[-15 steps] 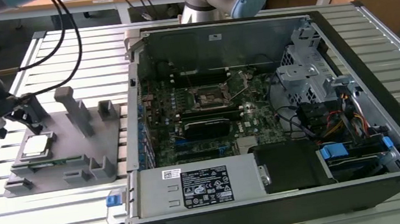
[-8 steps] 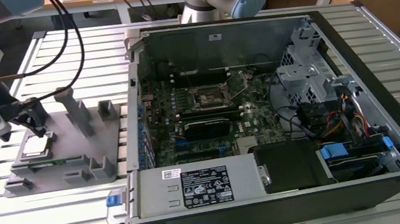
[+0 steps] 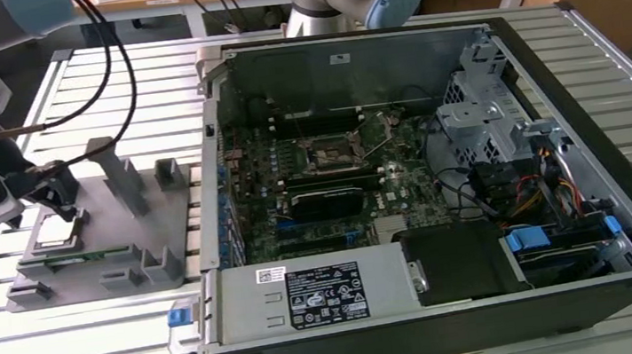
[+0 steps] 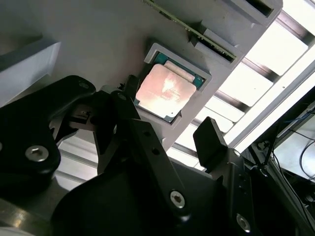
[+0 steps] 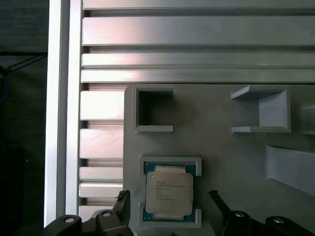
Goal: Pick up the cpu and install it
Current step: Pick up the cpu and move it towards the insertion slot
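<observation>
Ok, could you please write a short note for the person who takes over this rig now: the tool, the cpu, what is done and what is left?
Tool: open, holding nothing, with one finger on each side of the cpu.
cpu: lies flat in its square nest on the grey fixture. The fixture stands beside the open computer case, on the exterior view's left.
Done: the tool is lined up over the cpu.
Left: the cpu is not yet grasped, lifted or installed on the motherboard.
</observation>
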Controlling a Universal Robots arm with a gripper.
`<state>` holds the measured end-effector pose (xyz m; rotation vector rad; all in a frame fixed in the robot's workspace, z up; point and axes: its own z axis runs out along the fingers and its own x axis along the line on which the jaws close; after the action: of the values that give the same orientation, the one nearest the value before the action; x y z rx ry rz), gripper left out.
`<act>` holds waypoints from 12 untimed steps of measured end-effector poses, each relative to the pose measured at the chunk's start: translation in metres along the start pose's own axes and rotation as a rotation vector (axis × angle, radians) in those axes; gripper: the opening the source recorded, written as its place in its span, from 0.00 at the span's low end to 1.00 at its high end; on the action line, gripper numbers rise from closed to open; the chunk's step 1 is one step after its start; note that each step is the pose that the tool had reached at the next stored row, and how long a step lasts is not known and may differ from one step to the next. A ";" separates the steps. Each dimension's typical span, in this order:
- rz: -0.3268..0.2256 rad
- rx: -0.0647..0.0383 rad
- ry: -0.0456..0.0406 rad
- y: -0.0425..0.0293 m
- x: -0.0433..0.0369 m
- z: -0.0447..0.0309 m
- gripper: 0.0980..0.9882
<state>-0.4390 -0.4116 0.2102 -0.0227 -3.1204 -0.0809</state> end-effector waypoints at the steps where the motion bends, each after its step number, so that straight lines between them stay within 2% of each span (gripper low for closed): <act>1: 0.000 0.000 -0.0003 0.0000 -0.0001 0.0007 0.70; 12: 0.000 0.000 -0.0008 -0.0007 -0.0004 0.0174 0.70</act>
<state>-0.4390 -0.4114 0.1928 -0.0229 -3.1212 -0.0813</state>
